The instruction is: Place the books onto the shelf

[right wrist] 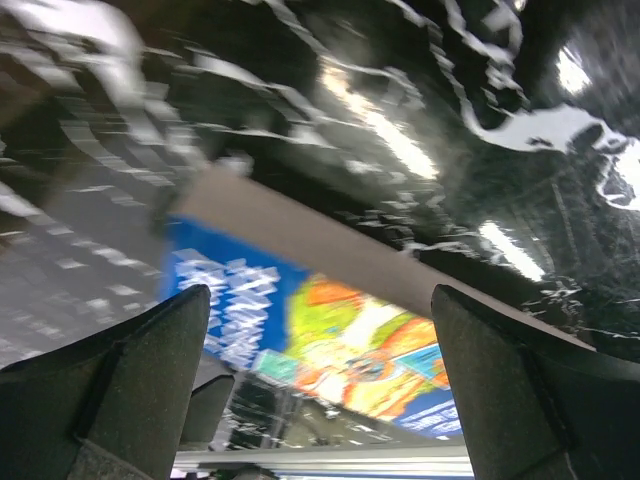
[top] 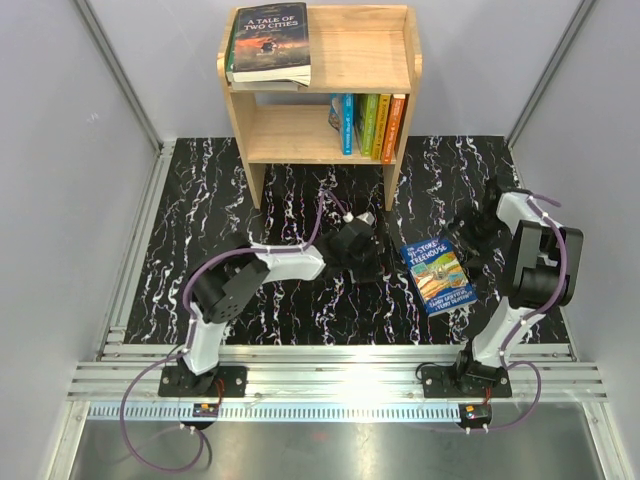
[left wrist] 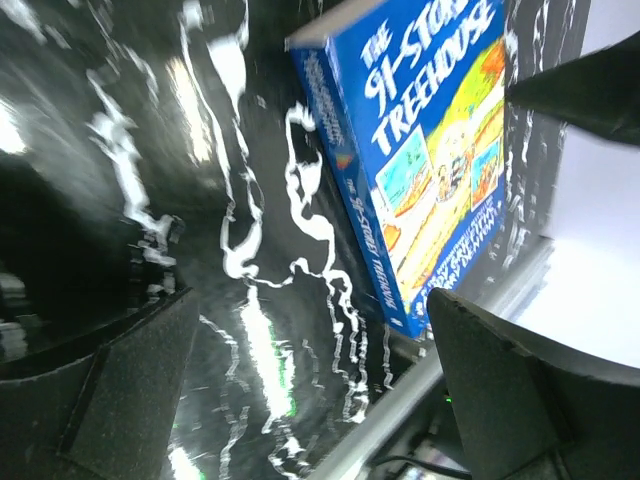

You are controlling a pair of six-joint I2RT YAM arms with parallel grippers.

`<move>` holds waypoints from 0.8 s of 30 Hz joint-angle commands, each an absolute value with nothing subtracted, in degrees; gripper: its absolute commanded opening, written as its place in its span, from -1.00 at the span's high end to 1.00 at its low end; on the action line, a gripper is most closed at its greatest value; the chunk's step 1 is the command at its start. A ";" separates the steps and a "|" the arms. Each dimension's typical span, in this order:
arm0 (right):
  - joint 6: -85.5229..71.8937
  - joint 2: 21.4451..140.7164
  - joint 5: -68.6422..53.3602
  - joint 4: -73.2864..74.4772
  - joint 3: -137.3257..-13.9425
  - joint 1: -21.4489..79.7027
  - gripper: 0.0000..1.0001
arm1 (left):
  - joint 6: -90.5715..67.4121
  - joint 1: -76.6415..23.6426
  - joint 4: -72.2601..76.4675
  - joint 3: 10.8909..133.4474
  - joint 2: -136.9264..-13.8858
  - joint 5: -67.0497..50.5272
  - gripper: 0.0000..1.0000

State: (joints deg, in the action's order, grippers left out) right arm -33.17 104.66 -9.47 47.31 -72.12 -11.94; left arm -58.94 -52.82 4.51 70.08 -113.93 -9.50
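Worktop (top: 290,310): black with white veining; carries the shelf at the far side and one loose book nearer the arms
Shelf (top: 385,60): light wood, upright, centred at the far edge; the right part of the top board is bare
Dark book (top: 270,42): lies flat, cover up, on the left of the shelf's top board; the title reads "A Tale of Two Cities"
Upright books (top: 372,125): stand spine-out at the right end of the tier under the top board; blue, green and orange spines show
Blue Treehouse book (top: 438,275): lies flat on the worktop, cover up, in front of the shelf's right side, between the two arms; not on the shelf
Left end effector (top: 358,245): low over the worktop, just left of the blue Treehouse book; fingers wide apart, nothing between them; its wrist view shows the book's spine and cover ahead
Right end effector (top: 480,225): just right of and behind the same book; fingers wide apart, holding nothing; its wrist view shows the book's page edge and cover between the fingers
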 commanded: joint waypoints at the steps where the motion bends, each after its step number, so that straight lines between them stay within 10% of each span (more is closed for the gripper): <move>1: -31.55 105.20 -6.68 44.13 -67.69 -11.60 -1.00 | -67.50 -53.61 11.78 71.63 -115.66 -15.90 -0.97; 17: -31.81 94.32 -25.99 33.06 -48.45 -4.93 -0.79 | -74.35 -54.14 18.88 72.25 -124.63 -18.90 -0.97; 24: -36.91 82.90 -30.50 30.06 -44.12 7.64 -0.18 | -75.50 -53.79 20.39 72.25 -123.93 -18.46 -0.97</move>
State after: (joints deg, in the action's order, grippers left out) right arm -29.32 86.24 -10.85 29.26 -46.26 0.03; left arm -73.73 -51.20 14.85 72.73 -122.08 -19.14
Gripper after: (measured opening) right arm 0.662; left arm 0.987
